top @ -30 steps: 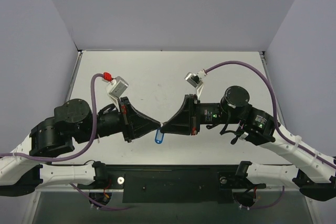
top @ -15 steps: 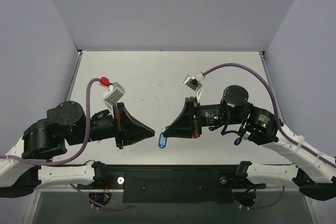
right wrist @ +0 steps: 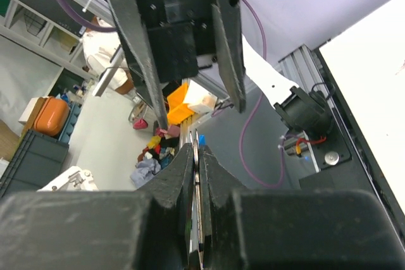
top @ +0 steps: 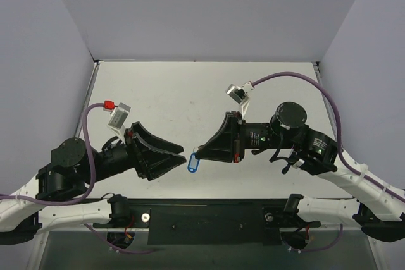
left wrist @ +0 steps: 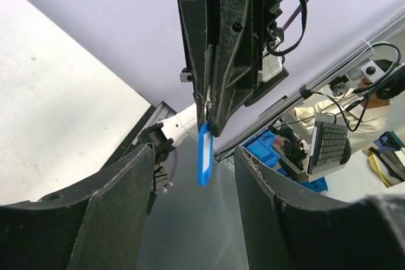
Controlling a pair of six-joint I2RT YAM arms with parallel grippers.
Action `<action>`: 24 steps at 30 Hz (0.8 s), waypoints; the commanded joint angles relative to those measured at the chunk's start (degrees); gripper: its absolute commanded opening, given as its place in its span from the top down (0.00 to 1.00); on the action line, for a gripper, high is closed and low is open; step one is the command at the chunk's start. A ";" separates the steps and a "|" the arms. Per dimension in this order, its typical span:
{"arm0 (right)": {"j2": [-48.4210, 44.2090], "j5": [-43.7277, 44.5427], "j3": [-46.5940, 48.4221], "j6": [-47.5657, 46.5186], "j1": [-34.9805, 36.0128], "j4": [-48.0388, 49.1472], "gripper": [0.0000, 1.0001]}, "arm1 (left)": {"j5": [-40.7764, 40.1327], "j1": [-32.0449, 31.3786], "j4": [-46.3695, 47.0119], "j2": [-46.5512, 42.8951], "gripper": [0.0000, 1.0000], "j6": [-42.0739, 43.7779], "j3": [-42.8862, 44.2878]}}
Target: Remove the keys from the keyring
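the small blue oval plastic keyring tag [top: 192, 165] hangs in the air over the near part of the white counter [top: 190, 86]. it dangles from the right end effector [top: 197, 152], which is clenched on the tag's top end. just left of it the left end effector [top: 182, 157] stands released, with nothing between its fingers. the step in hand looks like working the key off the ring. next, the left one would probably need to line up finely and pinch right at the ring. the tiny silver metal key cannot be made out, perhaps hidden in the pinch, so whether the key is off i cannot tell.
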 commanded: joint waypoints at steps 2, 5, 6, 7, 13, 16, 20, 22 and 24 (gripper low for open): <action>-1.46 0.33 0.49 1.90 0.55 8.36 1.00 | -1.00 -0.09 15.66 0.28 0.39 -2.83 -3.64; -1.37 0.32 0.58 1.82 0.81 8.46 1.00 | -1.26 -0.09 20.15 0.19 0.41 -3.27 -5.67; -1.37 0.32 0.67 1.82 0.90 8.37 1.00 | -1.35 -0.18 20.51 0.28 0.42 -3.27 -6.11; -1.46 0.32 0.58 1.82 0.90 8.37 1.00 | -1.70 -0.09 21.21 0.37 0.43 -3.18 -6.20; -1.81 0.59 0.84 1.29 1.25 7.67 1.00 | -2.40 -0.09 22.01 1.16 0.49 -2.74 -5.59; -1.90 0.76 0.84 1.12 1.16 7.40 1.00 | -2.23 -0.09 21.48 1.94 0.51 -2.48 -5.23; -1.81 0.85 0.93 1.03 1.16 7.40 1.00 | -1.09 -0.18 20.78 2.56 0.53 -2.48 -5.41; -1.81 0.85 0.93 1.03 1.25 7.58 1.00 | -0.91 -0.18 20.69 3.09 0.56 -2.74 -5.85; -1.72 0.76 1.02 1.03 1.25 7.49 1.00 | -0.73 -0.27 21.22 3.26 0.58 -2.83 -6.02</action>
